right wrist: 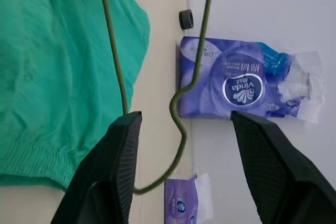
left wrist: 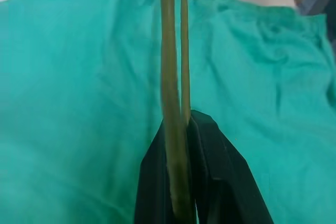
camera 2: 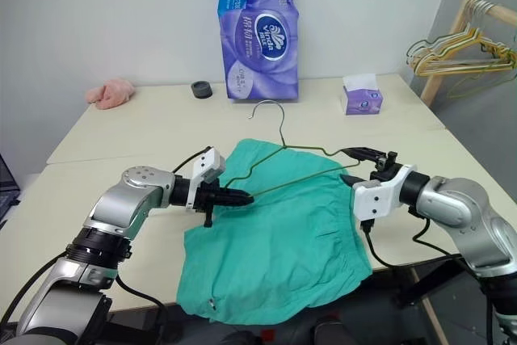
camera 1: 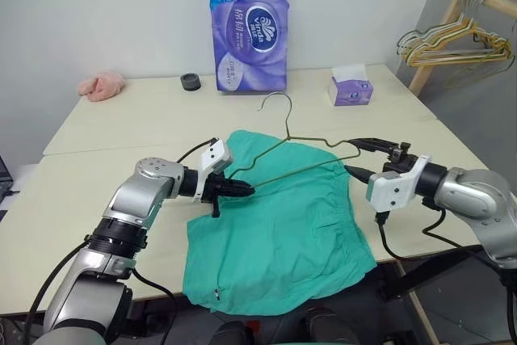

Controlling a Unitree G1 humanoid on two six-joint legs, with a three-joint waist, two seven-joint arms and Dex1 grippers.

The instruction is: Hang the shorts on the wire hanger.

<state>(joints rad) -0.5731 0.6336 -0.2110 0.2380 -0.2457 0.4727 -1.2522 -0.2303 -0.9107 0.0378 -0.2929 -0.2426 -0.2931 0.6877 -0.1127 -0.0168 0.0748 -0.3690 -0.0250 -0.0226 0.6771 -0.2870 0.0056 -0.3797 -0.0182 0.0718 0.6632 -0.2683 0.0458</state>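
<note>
Teal shorts [camera 1: 275, 224] spread flat at table [camera 1: 121, 167] front edge. Above them, wire hanger [camera 1: 300, 151] raised (hook up), one corner pinched tight in left gripper [camera 1: 241, 190]; right gripper [camera 1: 356, 158] spread wide around opposite corner, gripping nothing.

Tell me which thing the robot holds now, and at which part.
The left gripper holds the wire hanger at its left corner. The right gripper is open, holding nothing.

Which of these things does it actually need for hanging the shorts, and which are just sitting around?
Needed:
shorts
wire hanger, gripped by the left hand

Lying about:
tissue pack
tissue box
pink cloth
black ring
hanger rack
</note>
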